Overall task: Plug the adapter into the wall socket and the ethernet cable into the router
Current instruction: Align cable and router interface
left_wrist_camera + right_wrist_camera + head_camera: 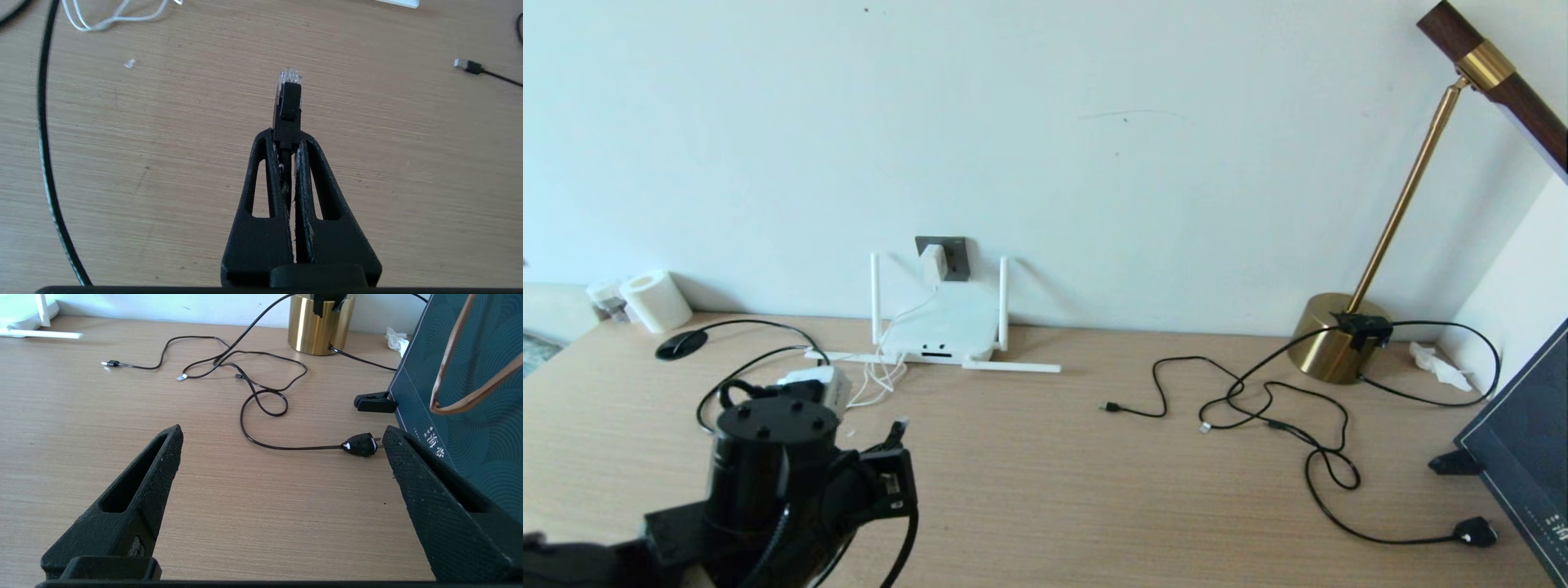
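Ethernet cable (288,107) pinched in my left tool (287,143), plug lengthwise beyond the fingertips, clear tip outward over the worktop (163,163), latch visible only from the wrist, right tool (282,437) spread wide, empty.

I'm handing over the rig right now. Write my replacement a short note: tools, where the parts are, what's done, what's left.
Left tool: shut on the ethernet cable just behind its plug, held above the desk in front of the router.
Right tool: open and empty, low over the desk's right side near the black power plug.
Done: adapter sits in the wall socket behind the router.
Left: carry the plug to the router's ports and push it in.
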Tool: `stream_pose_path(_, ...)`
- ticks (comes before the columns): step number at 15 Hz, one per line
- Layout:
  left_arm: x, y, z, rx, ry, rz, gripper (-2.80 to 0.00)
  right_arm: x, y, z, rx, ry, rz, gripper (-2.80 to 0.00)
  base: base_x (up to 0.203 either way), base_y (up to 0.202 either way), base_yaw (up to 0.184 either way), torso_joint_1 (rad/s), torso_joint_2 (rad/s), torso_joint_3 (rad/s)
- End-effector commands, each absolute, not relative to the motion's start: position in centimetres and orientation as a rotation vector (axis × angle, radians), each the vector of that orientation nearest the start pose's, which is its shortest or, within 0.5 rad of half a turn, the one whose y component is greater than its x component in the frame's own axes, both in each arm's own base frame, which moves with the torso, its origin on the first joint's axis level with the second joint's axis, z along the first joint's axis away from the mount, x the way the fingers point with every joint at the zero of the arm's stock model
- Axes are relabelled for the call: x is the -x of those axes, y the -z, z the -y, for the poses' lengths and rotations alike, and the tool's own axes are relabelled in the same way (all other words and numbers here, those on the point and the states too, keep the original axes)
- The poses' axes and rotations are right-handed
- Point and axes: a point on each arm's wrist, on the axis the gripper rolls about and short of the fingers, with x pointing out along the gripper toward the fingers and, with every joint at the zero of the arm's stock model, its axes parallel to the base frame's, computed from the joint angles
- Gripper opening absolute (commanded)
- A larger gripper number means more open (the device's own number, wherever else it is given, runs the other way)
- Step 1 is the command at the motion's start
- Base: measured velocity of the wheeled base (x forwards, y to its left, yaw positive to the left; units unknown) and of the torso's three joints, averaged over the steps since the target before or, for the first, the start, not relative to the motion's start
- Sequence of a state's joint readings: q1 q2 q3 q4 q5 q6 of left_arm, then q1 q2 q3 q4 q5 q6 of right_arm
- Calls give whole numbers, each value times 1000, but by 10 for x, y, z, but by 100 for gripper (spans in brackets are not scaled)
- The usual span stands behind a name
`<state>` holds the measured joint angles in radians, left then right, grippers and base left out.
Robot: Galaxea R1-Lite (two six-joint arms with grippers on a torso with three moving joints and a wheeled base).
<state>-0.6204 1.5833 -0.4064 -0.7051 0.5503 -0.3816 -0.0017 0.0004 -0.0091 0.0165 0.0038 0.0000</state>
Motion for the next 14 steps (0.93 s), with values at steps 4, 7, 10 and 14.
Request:
stream_pose_path(4,-190,-108,122,111,-37,-438,-280,24,-76,0,0,-3,-8,0,0,0,0,0,0,0)
stream_pose_path(7,-189,-107,121,124,-34,-417,-280,24,-76,0,0,-3,-8,0,0,0,0,0,0,0)
stream_pose_path(10,-194,-101,124,105,-37,-437,-280,24,-76,0,0,-3,-8,0,0,0,0,0,0,0)
stream_pose_path(14,-194,-99,124,99,-38,-443,-280,24,-76,0,0,-3,-8,0,0,0,0,0,0,0)
